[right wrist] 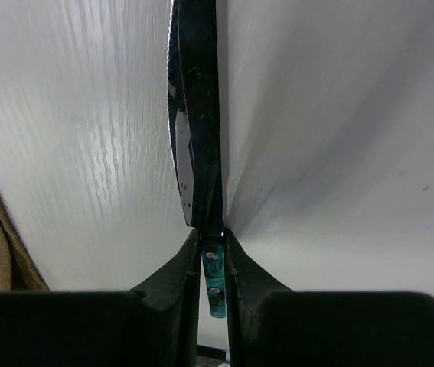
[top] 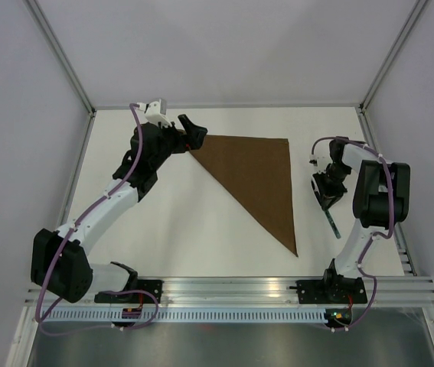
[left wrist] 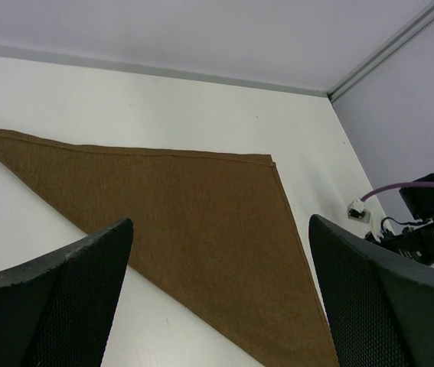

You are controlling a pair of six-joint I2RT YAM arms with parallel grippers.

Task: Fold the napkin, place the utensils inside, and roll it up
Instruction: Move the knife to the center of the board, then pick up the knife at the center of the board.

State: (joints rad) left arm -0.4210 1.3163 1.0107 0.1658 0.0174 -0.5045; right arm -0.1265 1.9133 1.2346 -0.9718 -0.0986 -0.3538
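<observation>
White table [top: 201, 229], pale walls on three sides.

Top view: you have the napkin [top: 255, 172] folded to a triangle, with its square corner at 1 o'clock and its long edge running from 10 to 5 o'clock. Your left gripper [top: 190, 130] hovers at the 10 o'clock tip. Your right gripper [top: 327, 195] sits at 3 o'clock over the knife [top: 332, 222], clear of the cloth.

Left wrist view: jaws spread wide, holding nothing, cloth below.

Right wrist view: fingers [right wrist: 167, 279] pinch the knife where the blade meets the teal handle.

Judgement: fold done, utensil pickup in hand. Next, lift and carry toward 9 o'clock onto the cloth. Open table lies between, and the right wall rail is close.
</observation>
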